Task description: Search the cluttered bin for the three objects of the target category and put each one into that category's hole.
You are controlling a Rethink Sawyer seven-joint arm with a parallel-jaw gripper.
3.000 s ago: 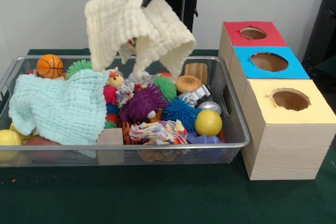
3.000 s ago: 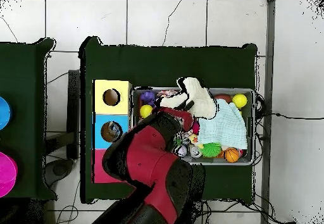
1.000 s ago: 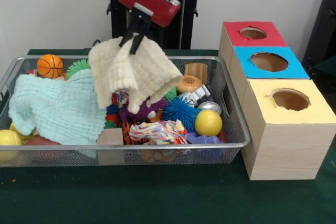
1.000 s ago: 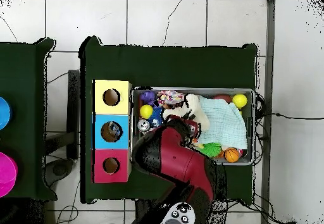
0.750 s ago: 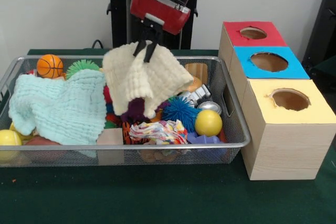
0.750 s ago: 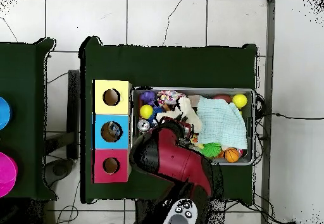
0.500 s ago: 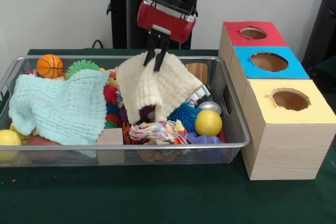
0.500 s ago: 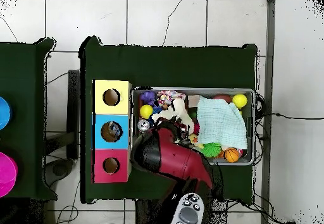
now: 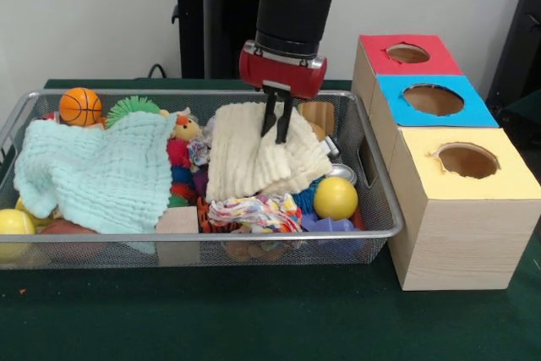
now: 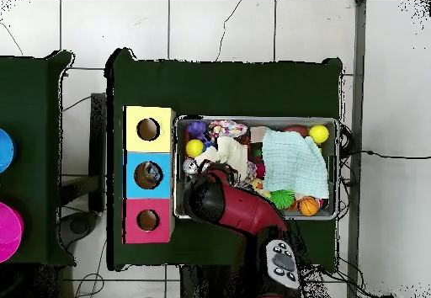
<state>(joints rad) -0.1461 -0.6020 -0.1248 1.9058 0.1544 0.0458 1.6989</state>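
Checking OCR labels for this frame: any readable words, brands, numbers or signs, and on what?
None readable in either view.
Red, blue and yellow topped wooden hole box: no lettering.
Wire mesh bin: none.
Orange basketball: lines only.
Grey button pad on the arm: marks too small to read.

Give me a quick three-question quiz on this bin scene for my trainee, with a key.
1. True or false: the gripper is pinching the cream cloth.
2. Which lidded box sits nearest the yellow ball in the front view: A red, B blue, C yellow?
3. Fill in: the orange basketball sits in a far ____ of the wire bin.

Key: 1 true. 2 C, the yellow box. 3 corner.
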